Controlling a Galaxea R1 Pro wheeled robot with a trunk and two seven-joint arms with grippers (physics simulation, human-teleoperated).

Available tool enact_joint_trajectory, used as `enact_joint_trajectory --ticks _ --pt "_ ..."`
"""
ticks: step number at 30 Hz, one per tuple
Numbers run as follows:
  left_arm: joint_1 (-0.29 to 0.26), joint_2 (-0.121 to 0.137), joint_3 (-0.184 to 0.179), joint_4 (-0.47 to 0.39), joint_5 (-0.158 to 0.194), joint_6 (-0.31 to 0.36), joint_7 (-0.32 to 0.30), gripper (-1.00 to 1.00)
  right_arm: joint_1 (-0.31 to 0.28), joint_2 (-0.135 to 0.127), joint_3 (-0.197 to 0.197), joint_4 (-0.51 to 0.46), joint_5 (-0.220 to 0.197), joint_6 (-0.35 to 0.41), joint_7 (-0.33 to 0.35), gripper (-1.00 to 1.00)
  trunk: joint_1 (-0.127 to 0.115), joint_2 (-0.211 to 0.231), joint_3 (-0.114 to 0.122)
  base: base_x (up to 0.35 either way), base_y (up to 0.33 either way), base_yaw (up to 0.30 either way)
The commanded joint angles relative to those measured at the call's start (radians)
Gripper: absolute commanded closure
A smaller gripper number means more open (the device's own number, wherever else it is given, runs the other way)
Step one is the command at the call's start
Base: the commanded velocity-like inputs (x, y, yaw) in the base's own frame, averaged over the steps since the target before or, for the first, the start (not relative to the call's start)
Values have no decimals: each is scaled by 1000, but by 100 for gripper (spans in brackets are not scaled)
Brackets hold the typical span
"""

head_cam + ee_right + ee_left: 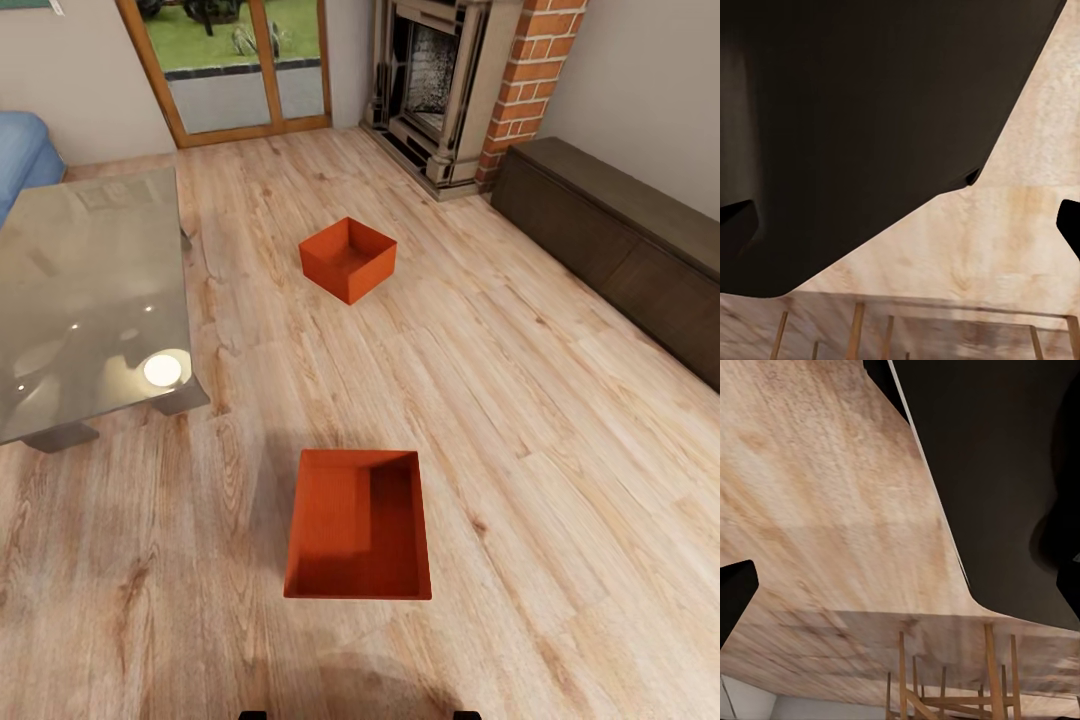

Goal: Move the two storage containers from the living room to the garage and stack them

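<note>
Neither wrist view gives a clear look at finger pads: in the left wrist view a black finger tip (733, 594) juts in from each side edge over the light wood plank floor (832, 510), and in the right wrist view a dark tip (1069, 223) shows at each side; how far either gripper stands open cannot be told, and nothing is seen in their hold. A large black robot body part (855, 112) lies close beside the right gripper. Pale wooden furniture legs (945, 682) stand beyond.

In the head view, the nearer orange-red thin-walled open square bin (358, 524) sits on the planks just ahead of the robot. The second, matching bin (347, 258) rests farther on, turned cornerwise, well apart from the first. A glass coffee table (85, 300) stands off to the left, a brick fireplace (450, 90) and wood-framed glass doors (235, 70) beyond.
</note>
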Motion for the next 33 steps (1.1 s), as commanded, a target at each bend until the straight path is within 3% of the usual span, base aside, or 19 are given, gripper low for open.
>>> enact_joint_trajectory --ticks 1,29,33 --pt "0 0 2 -1 6 2 1 -100 -1 0 7 3 -10 -6 6 -100 0 0 0 0 0 0" --pt "0 0 3 -3 8 2 1 -100 -1 4 5 3 -18 -11 2 -100 0 0 0 0 0 0" --pt "0 -29 9 -22 15 -18 1 -100 -1 5 4 -4 -19 -2 2 -100 0 0 0 0 0 0"
